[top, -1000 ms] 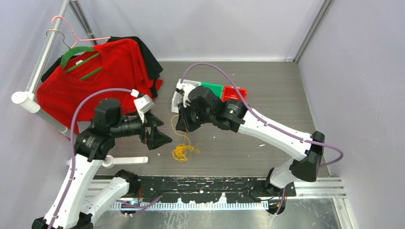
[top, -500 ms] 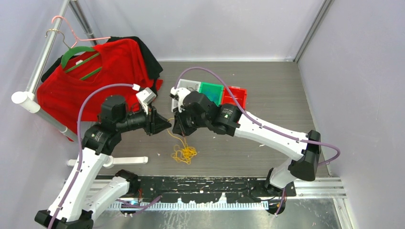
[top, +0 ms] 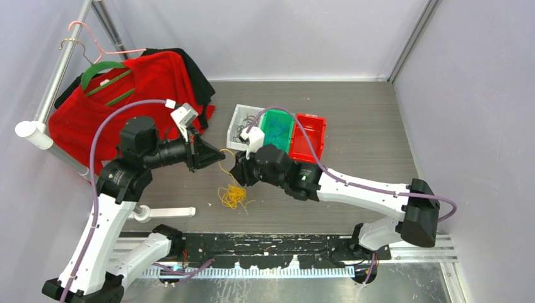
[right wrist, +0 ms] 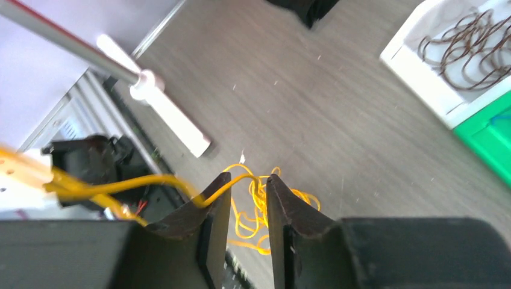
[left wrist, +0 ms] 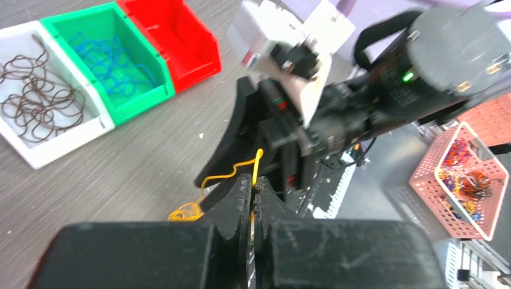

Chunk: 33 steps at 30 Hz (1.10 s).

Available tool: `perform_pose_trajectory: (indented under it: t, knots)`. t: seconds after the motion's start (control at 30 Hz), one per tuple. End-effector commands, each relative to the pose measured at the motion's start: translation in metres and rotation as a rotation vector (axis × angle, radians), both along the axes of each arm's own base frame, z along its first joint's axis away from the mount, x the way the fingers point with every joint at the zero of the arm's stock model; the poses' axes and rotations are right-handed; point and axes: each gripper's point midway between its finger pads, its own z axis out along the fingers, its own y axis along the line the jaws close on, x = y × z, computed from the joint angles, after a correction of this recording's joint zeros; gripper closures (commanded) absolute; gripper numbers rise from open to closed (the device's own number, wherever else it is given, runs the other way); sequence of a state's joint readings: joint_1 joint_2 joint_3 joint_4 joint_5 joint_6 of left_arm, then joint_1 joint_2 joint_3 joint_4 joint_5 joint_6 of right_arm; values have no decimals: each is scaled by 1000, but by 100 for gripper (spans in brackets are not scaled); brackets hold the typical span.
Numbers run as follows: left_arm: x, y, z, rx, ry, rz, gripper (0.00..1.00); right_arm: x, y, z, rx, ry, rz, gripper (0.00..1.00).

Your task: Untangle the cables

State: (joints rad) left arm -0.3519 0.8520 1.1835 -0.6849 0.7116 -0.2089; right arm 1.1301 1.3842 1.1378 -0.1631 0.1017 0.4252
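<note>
A tangle of yellow-orange cable (top: 232, 196) lies on the table between the arms. One strand rises from it to my left gripper (top: 217, 153). In the left wrist view the left gripper (left wrist: 254, 182) is shut on that yellow strand (left wrist: 232, 171). My right gripper (top: 238, 172) hovers close beside it, just above the tangle. In the right wrist view the right gripper (right wrist: 247, 180) stands open. The yellow cable (right wrist: 259, 208) drapes over its left finger (right wrist: 208, 211) and is not clamped. Brown cables (left wrist: 33, 102) lie in a white bin (top: 237, 117), and blue cables (left wrist: 111, 57) in a green bin (top: 284, 137).
A red bin (top: 309, 136) stands right of the green one. Red and black garments (top: 145, 88) hang on hangers from a rack at back left. A white foot bar (top: 165, 213) lies near the left arm's base. A pink basket (left wrist: 461, 174) sits off the table's front.
The left gripper has closed on the yellow strand and risen a little. The right gripper has opened, let go of the cable and dropped lower, toward the tangle.
</note>
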Motion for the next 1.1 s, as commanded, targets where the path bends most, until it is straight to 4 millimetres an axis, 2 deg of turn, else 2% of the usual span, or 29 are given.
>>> perform_pose_trajectory:
  t: [0.0,0.13,0.27,0.4,0.53,0.77,0.9,1.0,1.07]
  knots:
    - [-24,-8,23,-91,77,-65,100,35,9,55,218,-266,-197,64]
    - [-34,-9,25,-102,103,-99,100,44,20,56,284,-320,-263,60]
    - [-47,-11,36,-125,119,-162,100,52,19,48,301,-353,-328,57]
    - [-57,-13,66,-162,83,-203,100,59,16,15,250,-370,-357,49]
    - [-64,-10,100,-185,14,-212,100,63,0,-25,210,-372,-418,44]
    - [-73,-8,146,-217,-83,-229,100,60,-6,-46,213,-349,-417,36]
    - [-73,-5,172,-218,-184,-212,100,58,-21,-62,216,-321,-445,33]
    - [-74,3,197,-193,-328,-175,100,59,-42,-76,213,-300,-490,33]
    - [-72,8,205,-162,-393,-145,100,59,-59,-87,206,-287,-521,34]
